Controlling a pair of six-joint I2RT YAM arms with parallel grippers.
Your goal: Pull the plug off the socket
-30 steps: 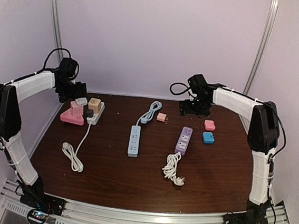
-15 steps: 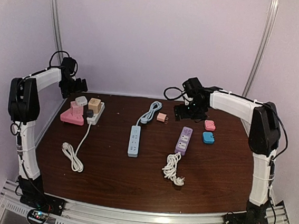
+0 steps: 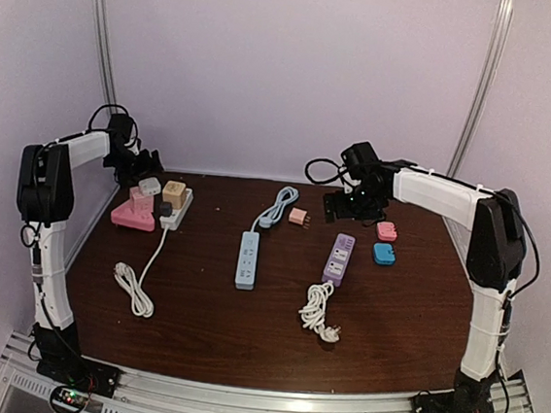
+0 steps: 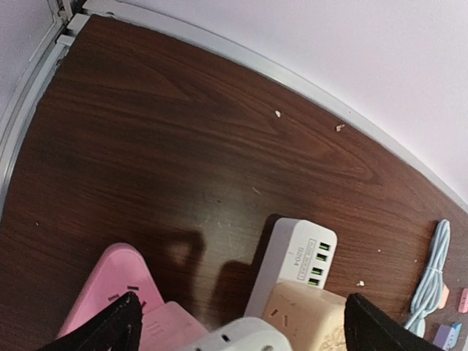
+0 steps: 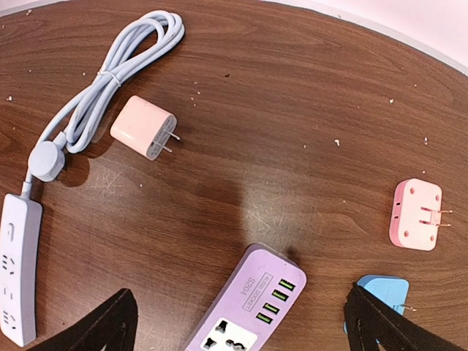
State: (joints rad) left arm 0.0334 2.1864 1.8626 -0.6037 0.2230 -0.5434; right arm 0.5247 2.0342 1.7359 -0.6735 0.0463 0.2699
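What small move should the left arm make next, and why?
Probably lower the left gripper onto the white plug. The jaws stand open in line with it with nothing between them, and the plug sits upright on the pink socket, so it has to be gripped before it can be pulled.

The table [image 3: 402, 316] is seen from high up at the near side. Wrist views are aimed down from close by. The white strip [image 3: 180, 205] is shared by top and left wrist views.
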